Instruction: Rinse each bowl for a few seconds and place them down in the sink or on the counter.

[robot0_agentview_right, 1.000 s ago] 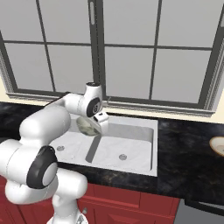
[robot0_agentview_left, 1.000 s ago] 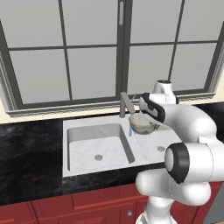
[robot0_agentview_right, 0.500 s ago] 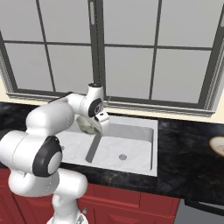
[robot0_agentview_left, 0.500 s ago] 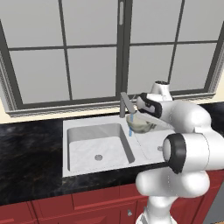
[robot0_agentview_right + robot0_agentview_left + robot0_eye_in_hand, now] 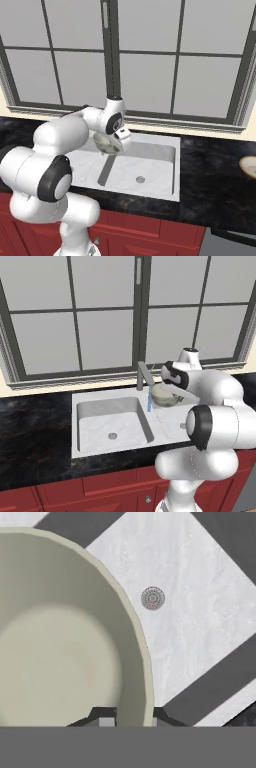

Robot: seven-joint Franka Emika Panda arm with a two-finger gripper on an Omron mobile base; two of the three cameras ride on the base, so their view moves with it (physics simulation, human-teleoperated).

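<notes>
- We find the gripper (image 5: 129, 716) clamped on the rim of a bowl (image 5: 166, 395); in the hand view one fingertip sits inside the wall and one outside, jaws drawn close together on the thin edge.
- The bowl hangs over the right basin of the sink (image 5: 92, 406), just beside the faucet (image 5: 143, 376), at roughly 3 o'clock from the spout. A thin blue stream of water (image 5: 148, 400) falls from the spout tip.
- We judge the rim grip is chosen so the bowl's inside stays clear for the water; a pinch on the edge leaves the hollow open.
- In the left base view the stream appears to fall just beside the bowl's near edge, not into its middle. Whether water touches the bowl, we cannot tell.
- Hand view: the bowl's hollow faces the camera, a drain (image 5: 152, 598) lies at about 1 o'clock from it, so a drop would land in the basin.
- A second bowl (image 5: 248, 166) rests on the counter (image 5: 215, 190) at far 3 o'clock in the right base view, well apart from the sink; we judge it awaits its turn.
</notes>
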